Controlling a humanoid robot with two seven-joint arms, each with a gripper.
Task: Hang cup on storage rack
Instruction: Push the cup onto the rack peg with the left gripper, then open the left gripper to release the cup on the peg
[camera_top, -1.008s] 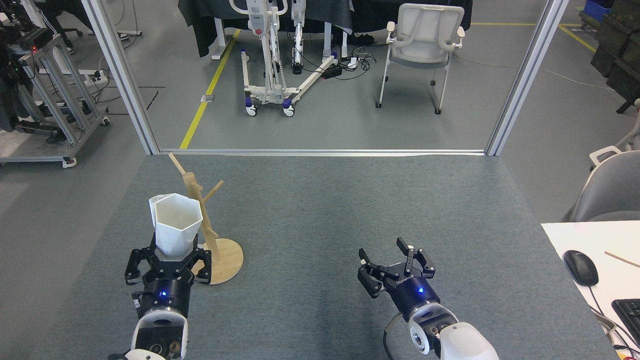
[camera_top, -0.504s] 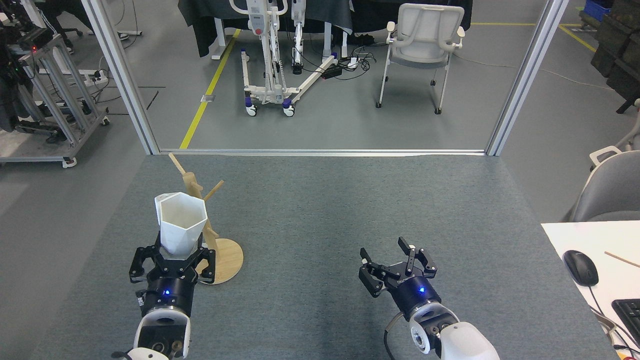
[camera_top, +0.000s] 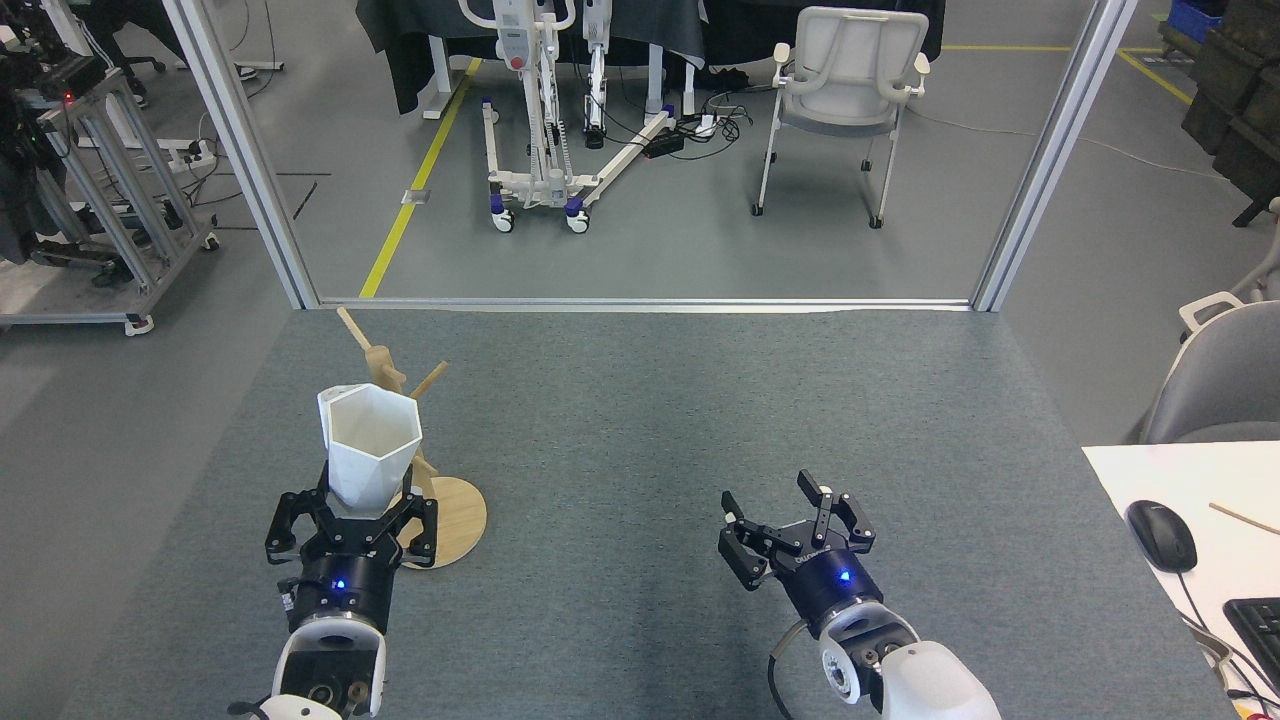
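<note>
The cup is sitting upright in the lower left of the frame, its hexagonal mouth facing up toward me and its narrow base gripped by my left gripper, whose dark fingers are closing around it from below. It is overlapping the storage rack in this view, covering the middle of the wooden post, so I cannot tell whether the two are touching; the rack's round base is showing just to the right of the gripper, and two thin pegs are poking out above the rim toward the upper left and upper right. The handle is hidden from me. My left arm is rising from the bottom edge almost straight up the frame, wrist pointing away from me. My right gripper is hovering low and right of centre over the grey carpeted table, fingers spread wide and holding nothing, with its arm entering from the lower right corner and angling up and left.
</note>
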